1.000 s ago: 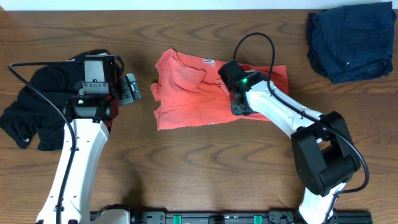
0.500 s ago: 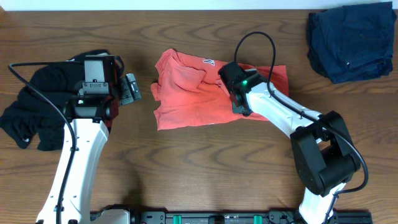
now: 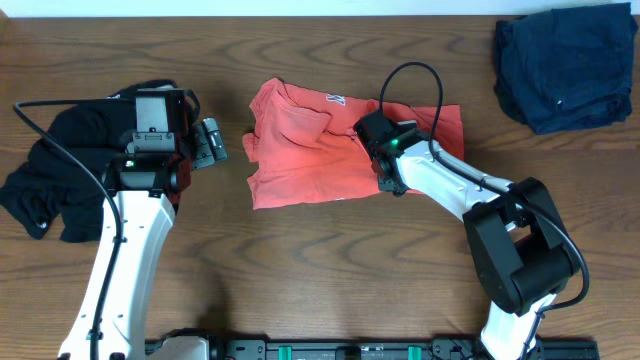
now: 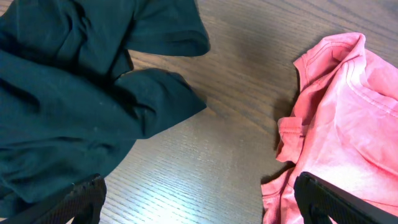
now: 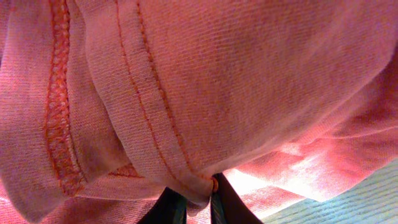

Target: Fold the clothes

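Note:
A coral-red shirt [image 3: 310, 150] lies crumpled on the wooden table at centre. My right gripper [image 3: 388, 172] sits on its lower right part and is shut on a hemmed fold of the shirt [image 5: 186, 124]; the cloth fills the right wrist view, with the fingertips [image 5: 225, 202] pinching it at the bottom. My left gripper [image 3: 212, 143] is open and empty, hovering over bare table left of the shirt, whose edge shows in the left wrist view [image 4: 336, 137]. A black garment [image 3: 60, 180] lies bunched at the far left, also seen in the left wrist view [image 4: 68, 106].
A dark navy garment [image 3: 565, 65] lies bunched at the table's far right corner. The right arm's cable [image 3: 410, 80] loops over the shirt's top right.
My right gripper has moved a little right and toward the table's near edge and closed on the shirt fold. The left arm has not moved.

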`<state>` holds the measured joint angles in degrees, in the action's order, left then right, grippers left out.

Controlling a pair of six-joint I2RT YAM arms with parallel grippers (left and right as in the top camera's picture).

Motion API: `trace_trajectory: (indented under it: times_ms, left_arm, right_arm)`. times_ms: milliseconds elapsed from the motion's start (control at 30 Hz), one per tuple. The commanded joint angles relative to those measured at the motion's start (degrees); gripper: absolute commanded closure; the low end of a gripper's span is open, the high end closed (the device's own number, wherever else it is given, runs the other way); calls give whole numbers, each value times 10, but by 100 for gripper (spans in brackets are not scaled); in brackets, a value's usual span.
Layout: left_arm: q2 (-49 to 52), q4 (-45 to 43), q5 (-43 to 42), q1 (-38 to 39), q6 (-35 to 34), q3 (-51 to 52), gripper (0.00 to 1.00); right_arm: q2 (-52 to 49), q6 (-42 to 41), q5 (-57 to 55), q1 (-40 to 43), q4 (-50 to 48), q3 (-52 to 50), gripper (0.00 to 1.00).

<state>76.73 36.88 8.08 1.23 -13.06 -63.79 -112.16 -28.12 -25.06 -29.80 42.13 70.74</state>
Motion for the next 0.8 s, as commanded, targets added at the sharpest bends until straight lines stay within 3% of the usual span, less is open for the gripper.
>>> trace_trajectory:
  times_ms: [0,67,267,467,767]
  left_arm:
    - [4,0,5,-2,10,-2,2]
    - [4,0,5,-2,10,-2,2]
    - [4,0,5,-2,10,-2,2]
    - [4,0,5,-2,10,-2,2]
    - [4,0,5,-2,10,-2,2]
  right_arm:
    - [14,1,-17,5,-1,11,92]
    - [21,5,-16,5,-1,13,99]
    - [67,35,26,3,10,17,99]
    - [139,64,145,0,15,18,99]
    - [146,63,208,-35,92,18,99]
